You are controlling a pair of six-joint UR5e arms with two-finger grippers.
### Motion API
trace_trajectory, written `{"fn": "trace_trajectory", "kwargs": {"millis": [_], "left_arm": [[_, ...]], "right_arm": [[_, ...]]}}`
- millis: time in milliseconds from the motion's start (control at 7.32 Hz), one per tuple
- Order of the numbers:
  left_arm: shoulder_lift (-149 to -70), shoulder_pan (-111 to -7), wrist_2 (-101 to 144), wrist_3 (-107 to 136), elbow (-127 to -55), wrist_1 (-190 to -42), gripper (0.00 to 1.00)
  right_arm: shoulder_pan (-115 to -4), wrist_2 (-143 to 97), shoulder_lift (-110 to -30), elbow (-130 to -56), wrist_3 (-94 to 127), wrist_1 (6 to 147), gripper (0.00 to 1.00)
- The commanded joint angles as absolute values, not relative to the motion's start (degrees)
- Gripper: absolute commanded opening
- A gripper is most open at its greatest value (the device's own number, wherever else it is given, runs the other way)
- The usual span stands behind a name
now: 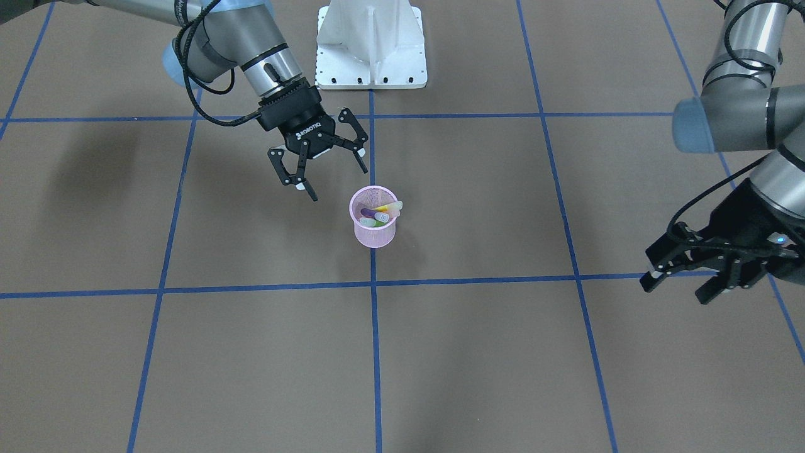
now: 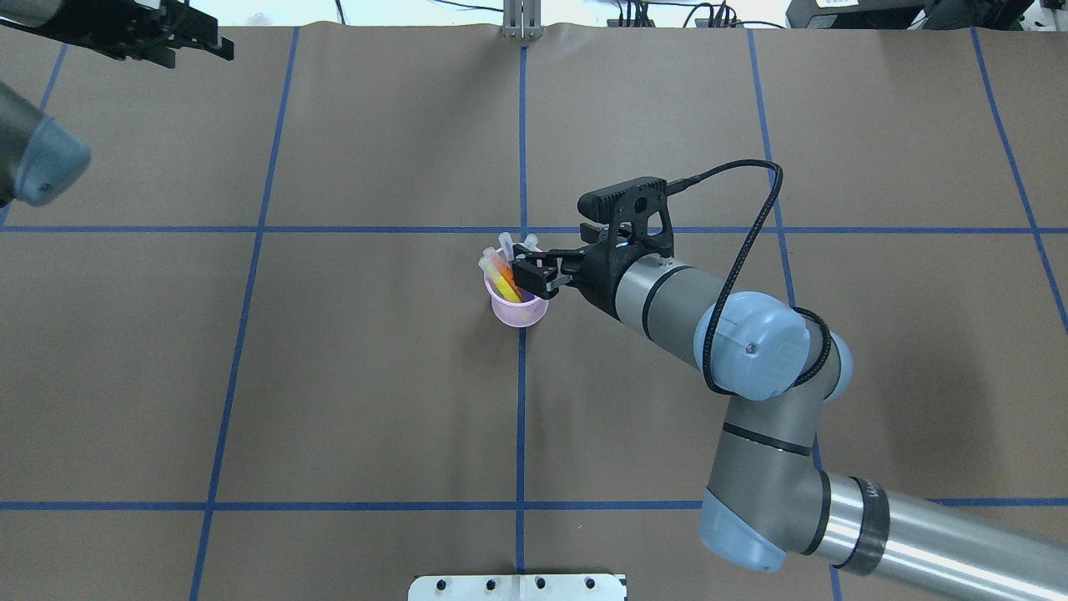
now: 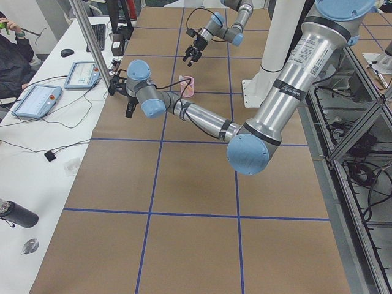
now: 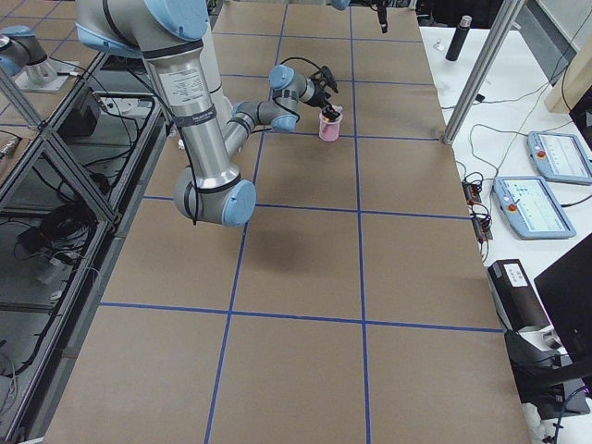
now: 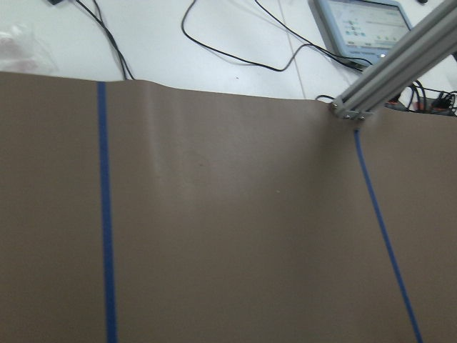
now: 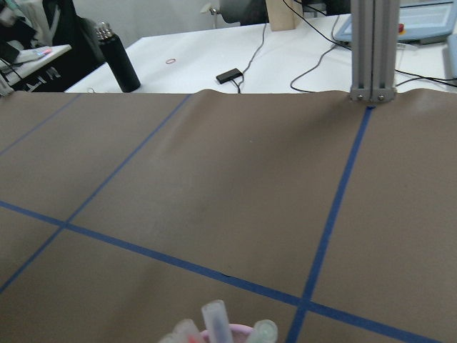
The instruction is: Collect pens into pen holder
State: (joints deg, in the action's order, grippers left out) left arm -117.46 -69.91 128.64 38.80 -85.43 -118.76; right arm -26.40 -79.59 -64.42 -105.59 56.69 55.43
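The pink mesh pen holder [image 1: 374,234] stands upright mid-table [image 1: 188,352] on a blue tape line [image 1: 375,327]. The pens [image 1: 380,214] lean inside it, caps up. No loose pen shows, so collecting looks finished. Your right gripper [image 1: 338,182] hovers just beside the rim, fingers spread wide, empty. Lift it straight up before drawing back, so no finger catches a cap or tips the cup. Your left gripper [image 1: 673,292] moves well apart, far left, fingers apart, empty.
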Motion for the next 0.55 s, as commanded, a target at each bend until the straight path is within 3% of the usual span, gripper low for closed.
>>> {"fn": "trace_trajectory", "kwargs": {"millis": [0, 137, 410], "left_arm": [[-114.5, -76.5, 122.6, 3.3, -85.9, -104.4, 1.0], [-109.6, -77.0, 117.0, -7.4, -86.0, -105.0, 1.0], [-102.4, -79.4, 114.0, -8.2, -86.8, -113.3, 1.0]], "right_arm": [[-30.3, -86.0, -65.8, -111.2, 66.8, 78.3, 1.0], [-34.1, -91.4, -66.5, -112.7, 66.5, 85.9, 1.0], [-43.2, -101.6, -71.7, -113.2, 64.5, 86.1, 1.0]]}}
